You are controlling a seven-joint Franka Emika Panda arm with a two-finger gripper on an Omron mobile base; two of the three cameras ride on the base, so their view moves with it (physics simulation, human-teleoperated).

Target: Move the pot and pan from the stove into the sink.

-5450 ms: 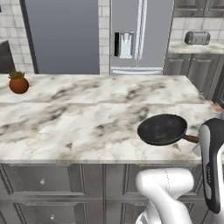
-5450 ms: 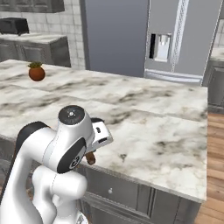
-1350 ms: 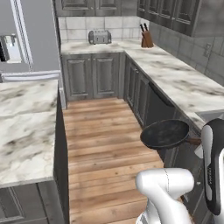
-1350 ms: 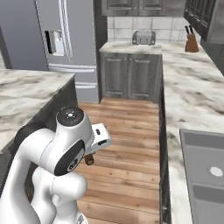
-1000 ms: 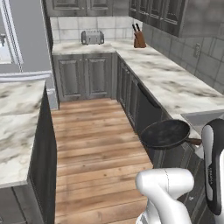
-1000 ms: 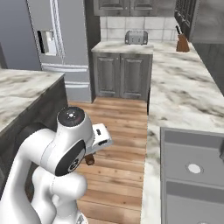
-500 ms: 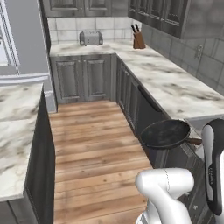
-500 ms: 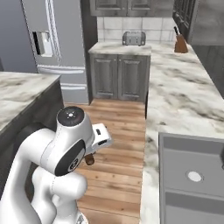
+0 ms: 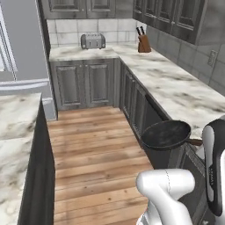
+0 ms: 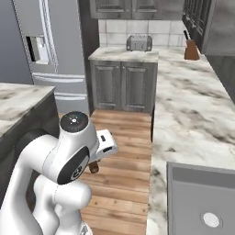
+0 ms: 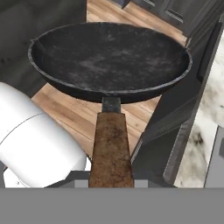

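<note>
Pan [image 9: 166, 134] first, in the left base view: the black frying pan hangs level in the air over the wooden floor [image 9: 94, 162], just off the edge of the marble counter [image 9: 180, 90] on the right, its brown handle running back toward the upright white forearm at the frame's right edge; the fingers themselves are hidden there. In the right base view the sink [image 10: 202, 202] shows as a grey basin with a round drain set into the counter at lower right, while the arm's white wrist sits to the left over the floor, with only a brown stub of the pan's handle poking out under it, so the basin lies to the robot's right and no farther ahead than the carried pan. In the hand view the pan's long axis runs straight away from the gripper [image 11: 111, 180]: handle nearest, bowl beyond, empty and roughly level. The handle passes down between the finger bases, which looks like a firm pinch on it, though the tips are cut off by the bottom of the view. My judgement is that the coming move turns on swinging the pan rightward over the counter edge to the basin.
</note>
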